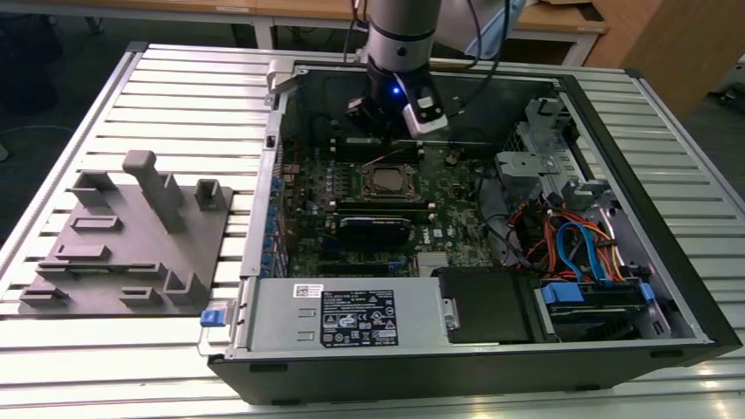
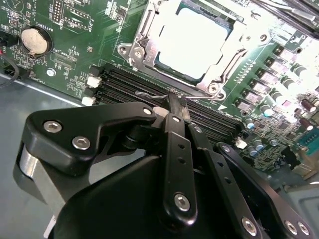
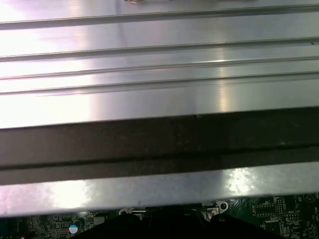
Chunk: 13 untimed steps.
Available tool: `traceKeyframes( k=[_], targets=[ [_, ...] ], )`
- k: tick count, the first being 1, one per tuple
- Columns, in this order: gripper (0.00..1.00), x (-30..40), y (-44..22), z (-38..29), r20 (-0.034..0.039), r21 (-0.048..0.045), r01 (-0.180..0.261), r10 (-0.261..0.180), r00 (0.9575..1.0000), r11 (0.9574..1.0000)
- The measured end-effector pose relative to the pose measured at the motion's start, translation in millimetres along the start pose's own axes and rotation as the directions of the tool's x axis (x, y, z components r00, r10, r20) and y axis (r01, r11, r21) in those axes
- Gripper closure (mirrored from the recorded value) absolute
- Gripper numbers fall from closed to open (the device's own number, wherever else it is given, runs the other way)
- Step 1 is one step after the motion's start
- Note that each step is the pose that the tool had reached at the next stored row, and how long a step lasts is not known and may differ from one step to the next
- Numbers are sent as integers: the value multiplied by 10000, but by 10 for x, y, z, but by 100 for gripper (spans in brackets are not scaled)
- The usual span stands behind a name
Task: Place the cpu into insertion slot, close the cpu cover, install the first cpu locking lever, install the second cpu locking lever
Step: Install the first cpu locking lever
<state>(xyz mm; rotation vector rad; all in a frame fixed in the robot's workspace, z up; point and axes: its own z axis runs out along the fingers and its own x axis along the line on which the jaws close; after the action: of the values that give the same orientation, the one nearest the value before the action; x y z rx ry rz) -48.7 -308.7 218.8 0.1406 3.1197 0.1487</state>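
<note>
Claw (image 2: 177, 103), pinched shut, sits just beside the cpu cover (image 2: 148, 34) over the cpu (image 2: 192, 42).

The motherboard (image 2: 75, 55) is recorded as green with fine white print. The cpu (image 2: 192, 42) top is noted as pale silvery-grey and is framed by the bright silver cpu cover (image 2: 147, 30). The tool (image 2: 177, 105) is recorded as matt black with silver screw heads. The bench (image 1: 105, 358) is noted as ribbed silver, the case (image 1: 489, 380) as black, and the cables (image 1: 578, 244) as blue and orange.

Silvery cpu (image 2: 192, 42) in insertion slot (image 2: 170, 68) — cpu cover (image 2: 144, 37) flat around it
</note>
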Motion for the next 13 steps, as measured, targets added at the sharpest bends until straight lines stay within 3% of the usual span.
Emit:
traceKeyframes(
  k=[13],
  targets=[
    [90,-80,23,32,6,62,-1,1,10000,10000]
  ],
)
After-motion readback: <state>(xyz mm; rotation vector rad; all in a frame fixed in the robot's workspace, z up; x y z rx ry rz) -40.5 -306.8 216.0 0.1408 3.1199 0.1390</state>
